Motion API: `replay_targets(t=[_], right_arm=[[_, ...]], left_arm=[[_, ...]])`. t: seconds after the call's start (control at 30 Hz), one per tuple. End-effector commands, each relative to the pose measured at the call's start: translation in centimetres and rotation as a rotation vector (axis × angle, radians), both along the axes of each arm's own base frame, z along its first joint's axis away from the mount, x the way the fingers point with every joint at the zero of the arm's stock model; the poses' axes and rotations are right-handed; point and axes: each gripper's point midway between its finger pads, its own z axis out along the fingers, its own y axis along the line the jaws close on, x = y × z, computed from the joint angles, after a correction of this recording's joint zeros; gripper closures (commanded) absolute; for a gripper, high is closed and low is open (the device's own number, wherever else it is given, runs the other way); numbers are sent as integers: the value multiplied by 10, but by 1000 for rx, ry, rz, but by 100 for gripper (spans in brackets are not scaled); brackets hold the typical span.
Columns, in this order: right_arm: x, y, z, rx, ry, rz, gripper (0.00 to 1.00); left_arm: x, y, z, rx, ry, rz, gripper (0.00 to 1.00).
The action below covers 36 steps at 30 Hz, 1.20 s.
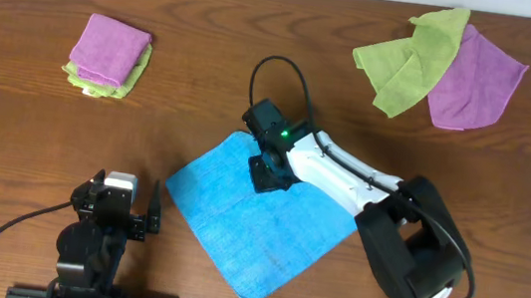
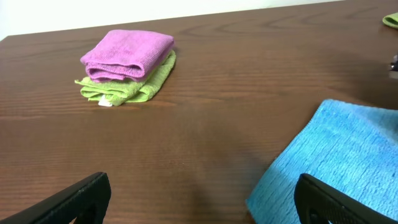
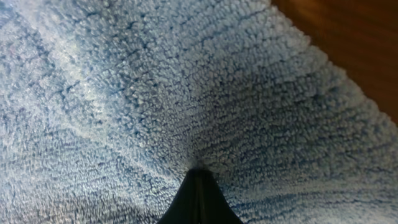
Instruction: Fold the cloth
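Observation:
The sky-blue cloth (image 1: 257, 223) lies spread flat on the table, turned like a diamond, in the overhead view. My right gripper (image 1: 269, 173) is down on its upper part, near the top corner. In the right wrist view the fingers (image 3: 198, 180) are pressed together with the cloth (image 3: 155, 93) puckered at their tips. My left gripper (image 1: 142, 217) is open and empty at the table's front left, just left of the cloth's left corner (image 2: 336, 162); its two fingers (image 2: 199, 199) stand wide apart.
A folded purple cloth (image 1: 109, 48) lies on a folded lime-green cloth (image 1: 103, 82) at the back left, also in the left wrist view (image 2: 127, 53). A loose lime-green cloth (image 1: 411, 60) overlaps a loose purple cloth (image 1: 479, 83) at the back right.

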Motion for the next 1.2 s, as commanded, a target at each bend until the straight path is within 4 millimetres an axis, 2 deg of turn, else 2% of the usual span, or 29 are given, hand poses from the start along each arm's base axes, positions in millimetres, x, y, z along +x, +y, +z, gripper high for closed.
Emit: replay_targets(t=[0.0,0.07,0.23,0.3,0.5,0.63,0.73,0.87,1.0,1.1,1.17], right_arm=[[6,-60,-32,-200,4,-229,98],[12,-74,-32,-207,11,-337,99],[16,-124,-29,-291,46,-575,99],[15,-132,-29,-284,72,-626,99],[14,-128,-31,-223,128,-656,99],[13,-106,-32,-153,148,-641,99],[16,-95,-33,-121,135,-737,99],[39,-80,-33,-30,65,-839,98],[70,-68,-29,70,-29,-849,98],[86,-70,-26,90,-102,-859,99],[94,-81,-25,68,-148,-909,98]], left_arm=[[0,3,-9,2,18,13,5],[0,3,-9,2,18,13,5],[0,3,-9,2,18,13,5],[0,3,-9,2,18,13,5],[0,3,-9,2,18,13,5],[0,3,-9,2,18,13,5],[0,3,-9,2,18,13,5],[0,3,-9,2,18,13,5],[0,3,-9,2,18,13,5],[0,3,-9,2,18,13,4],[0,3,-9,2,18,13,5]])
